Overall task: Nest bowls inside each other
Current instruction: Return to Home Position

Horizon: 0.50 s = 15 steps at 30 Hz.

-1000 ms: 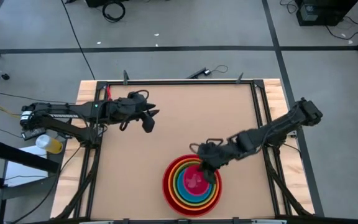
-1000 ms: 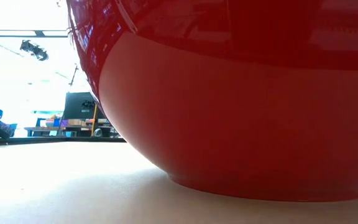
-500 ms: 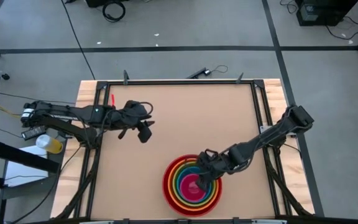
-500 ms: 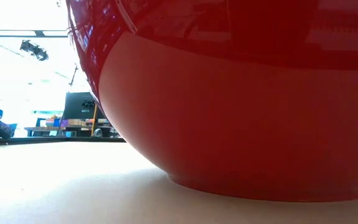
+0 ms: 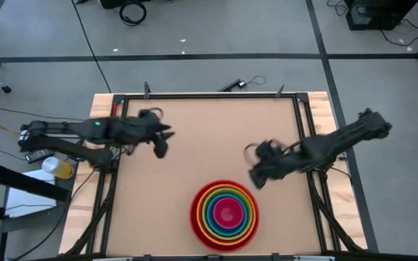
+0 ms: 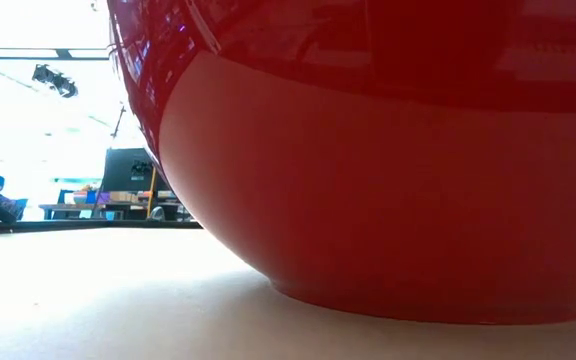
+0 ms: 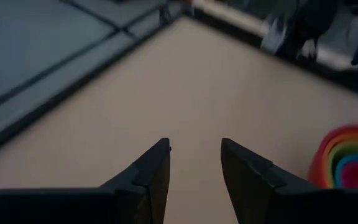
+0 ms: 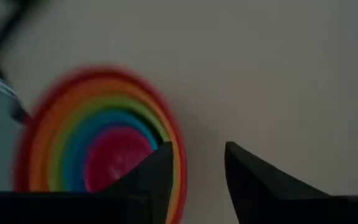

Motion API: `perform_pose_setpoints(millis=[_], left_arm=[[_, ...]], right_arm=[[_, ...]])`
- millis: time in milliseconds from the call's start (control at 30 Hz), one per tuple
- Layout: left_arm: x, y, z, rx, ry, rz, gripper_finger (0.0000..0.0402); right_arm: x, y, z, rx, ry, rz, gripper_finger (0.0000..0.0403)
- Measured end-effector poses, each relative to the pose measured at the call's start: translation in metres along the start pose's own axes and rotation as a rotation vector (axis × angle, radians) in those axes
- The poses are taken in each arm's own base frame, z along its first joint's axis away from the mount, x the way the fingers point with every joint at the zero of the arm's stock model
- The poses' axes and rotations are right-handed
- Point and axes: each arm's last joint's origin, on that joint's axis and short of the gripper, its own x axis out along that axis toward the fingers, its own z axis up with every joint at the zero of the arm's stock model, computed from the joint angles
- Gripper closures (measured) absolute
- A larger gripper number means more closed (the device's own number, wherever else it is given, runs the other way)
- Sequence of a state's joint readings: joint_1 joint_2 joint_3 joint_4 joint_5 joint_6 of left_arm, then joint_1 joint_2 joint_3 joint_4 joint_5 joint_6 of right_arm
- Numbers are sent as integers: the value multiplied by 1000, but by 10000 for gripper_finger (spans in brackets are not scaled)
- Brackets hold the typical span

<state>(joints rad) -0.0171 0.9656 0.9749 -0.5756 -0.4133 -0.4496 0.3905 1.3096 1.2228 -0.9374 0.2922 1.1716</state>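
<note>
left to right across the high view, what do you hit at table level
yellow object beside the table's left edge → left claw, open over bare board → nested bowls at the near edge → right claw, open, just past the stack's right rim and farther back

Five glossy round bowls nested, all upright, rims concentric. Red bowl (image 6: 388,170) outermost, base flat on table (image 5: 194,138). Inside it in order: orange bowl (image 5: 197,215), lime green bowl (image 5: 203,215), blue bowl (image 5: 209,215), magenta pink bowl (image 5: 227,214) innermost. Stack sits close to table's near edge, slightly right of its middle.
</note>
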Motion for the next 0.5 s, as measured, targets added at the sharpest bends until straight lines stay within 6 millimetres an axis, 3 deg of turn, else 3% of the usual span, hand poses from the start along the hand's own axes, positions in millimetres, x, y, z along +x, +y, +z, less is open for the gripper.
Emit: perform_pose_setpoints(millis=[200,333,500], left_arm=[[-53,32,18,-92,-237,-14,258],[-61,38,20,-47,-282,0,258],[-57,33,24,-77,-314,-33,260]], right_arm=[[-70,-25,31,-158,-434,117,270],[-83,-35,41,-395,-533,62,284],[-94,-43,59,-346,-650,51,328]])
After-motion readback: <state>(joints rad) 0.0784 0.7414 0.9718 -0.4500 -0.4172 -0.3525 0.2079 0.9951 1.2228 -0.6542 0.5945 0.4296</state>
